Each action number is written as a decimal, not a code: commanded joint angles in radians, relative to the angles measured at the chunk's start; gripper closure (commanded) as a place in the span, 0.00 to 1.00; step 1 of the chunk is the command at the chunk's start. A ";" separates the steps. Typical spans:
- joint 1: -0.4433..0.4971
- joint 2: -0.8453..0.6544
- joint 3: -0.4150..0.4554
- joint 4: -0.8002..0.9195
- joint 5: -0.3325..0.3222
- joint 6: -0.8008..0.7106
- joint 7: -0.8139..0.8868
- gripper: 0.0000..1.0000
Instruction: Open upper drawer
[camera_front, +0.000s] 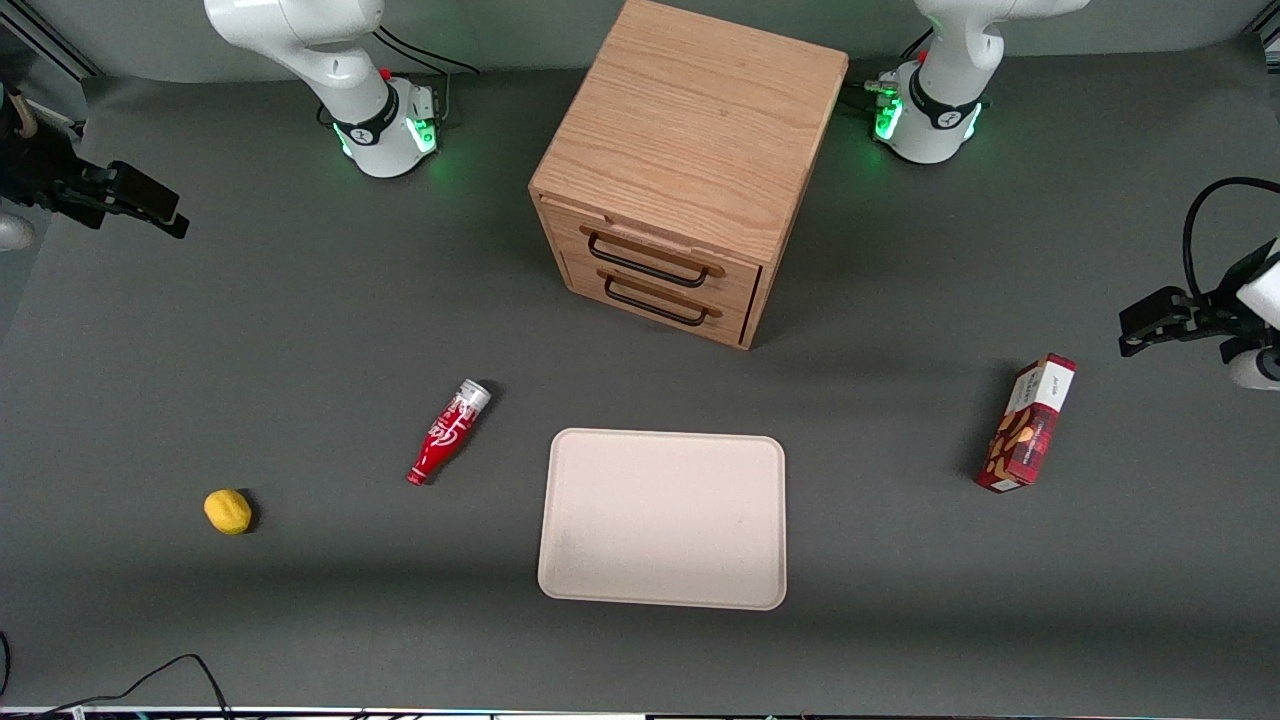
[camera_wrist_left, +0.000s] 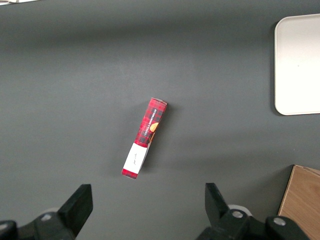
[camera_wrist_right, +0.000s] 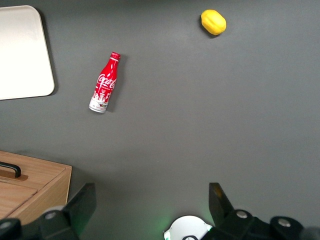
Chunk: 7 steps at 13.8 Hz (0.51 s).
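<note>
Two drawers, upper drawer (camera_front: 648, 253) shut.
We count one bottle (camera_front: 447, 432), lemon (camera_front: 228, 511), tray (camera_front: 663, 517); gripper (camera_wrist_right: 150, 200) released above grey desk (camera_front: 300, 330).

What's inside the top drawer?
Can't see: the top drawer is closed, so its inside is hidden. The gripper hangs open, high above the table, away from the handle.

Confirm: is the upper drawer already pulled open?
No. The upper drawer sits flush in the oak cabinet; the open tool hangs high, toward the working arm's end.
</note>
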 joint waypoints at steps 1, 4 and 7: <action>-0.004 -0.012 -0.002 0.003 0.003 -0.031 -0.005 0.00; -0.005 -0.006 -0.002 0.021 0.003 -0.036 -0.002 0.00; -0.005 -0.008 -0.002 0.035 0.006 -0.039 -0.022 0.00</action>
